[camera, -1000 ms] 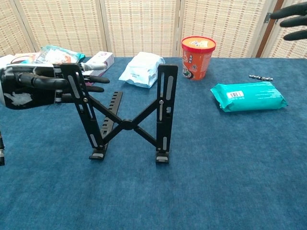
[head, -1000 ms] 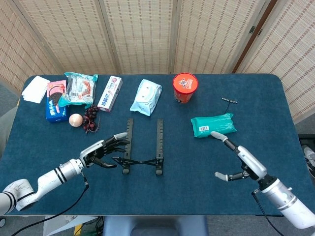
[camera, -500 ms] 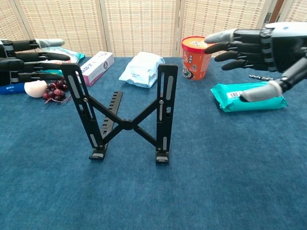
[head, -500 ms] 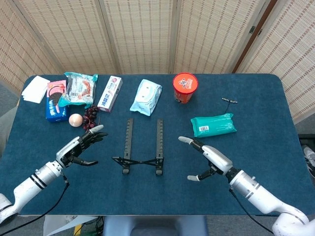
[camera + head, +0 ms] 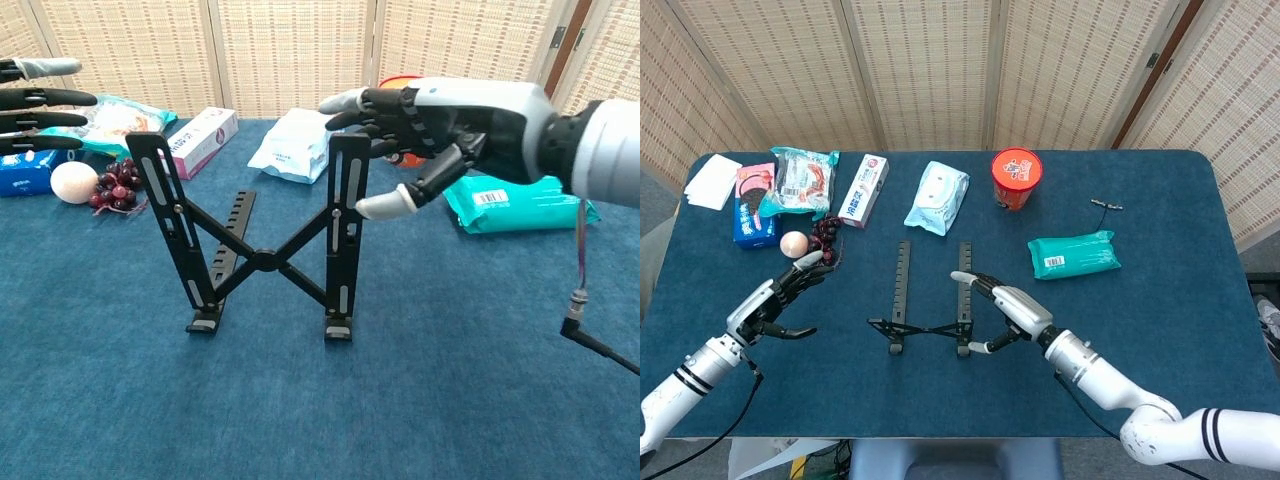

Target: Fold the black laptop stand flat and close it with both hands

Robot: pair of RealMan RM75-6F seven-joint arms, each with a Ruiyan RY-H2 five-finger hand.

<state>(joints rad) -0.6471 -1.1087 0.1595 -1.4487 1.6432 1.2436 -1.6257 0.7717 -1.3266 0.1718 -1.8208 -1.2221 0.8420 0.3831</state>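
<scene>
Stand unfolded, upright mid-table. Right hand spread, empty, just beside right upright. Left hand spread, empty, well apart, nr grapes, egg; mostly cropped in chest view.

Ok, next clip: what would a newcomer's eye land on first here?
The black laptop stand standing open mid-table, its crossed arms upright. Then the right hand, fingers spread, right beside the stand's right upright; whether it touches is unclear. The left hand hovers open further left, near the grapes.
</scene>
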